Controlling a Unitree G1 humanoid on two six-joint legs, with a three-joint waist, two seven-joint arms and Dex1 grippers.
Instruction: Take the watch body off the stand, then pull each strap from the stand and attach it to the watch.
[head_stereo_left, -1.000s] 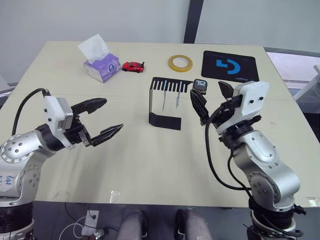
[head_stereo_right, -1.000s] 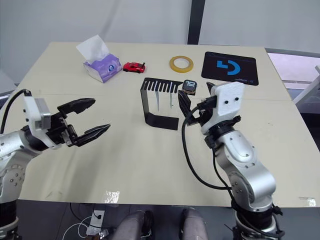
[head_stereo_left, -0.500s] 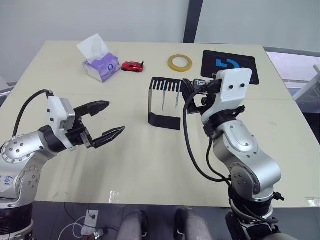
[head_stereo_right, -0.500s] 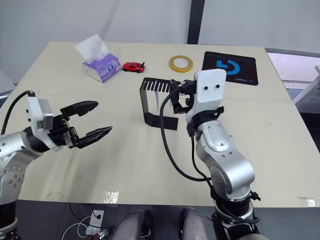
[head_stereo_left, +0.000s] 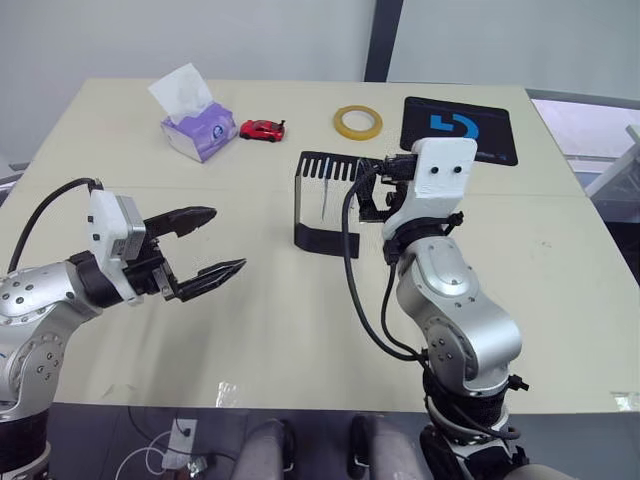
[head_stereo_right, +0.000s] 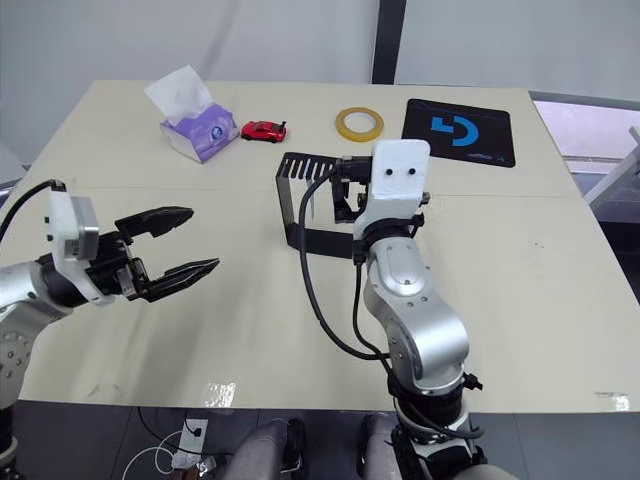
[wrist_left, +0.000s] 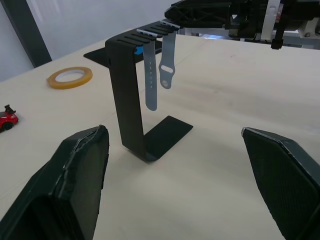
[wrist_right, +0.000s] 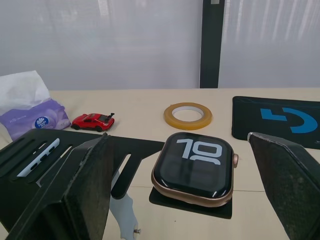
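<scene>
Watch body (wrist_right: 193, 168) sits on the stand's (wrist_left: 131, 95) top plate between the right gripper's (wrist_right: 192, 195) spread fingers, so the first step is underway: pinch and lift next, while the left gripper (head_stereo_left: 205, 248) waits open.

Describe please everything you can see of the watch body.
The watch body is a small rounded-square case with a glossy dark screen showing pale digits "10" and a gold-toned rim. It lies flat, screen up, on the stand's black top plate, no strap attached. The open right gripper flanks it without touching.
</scene>
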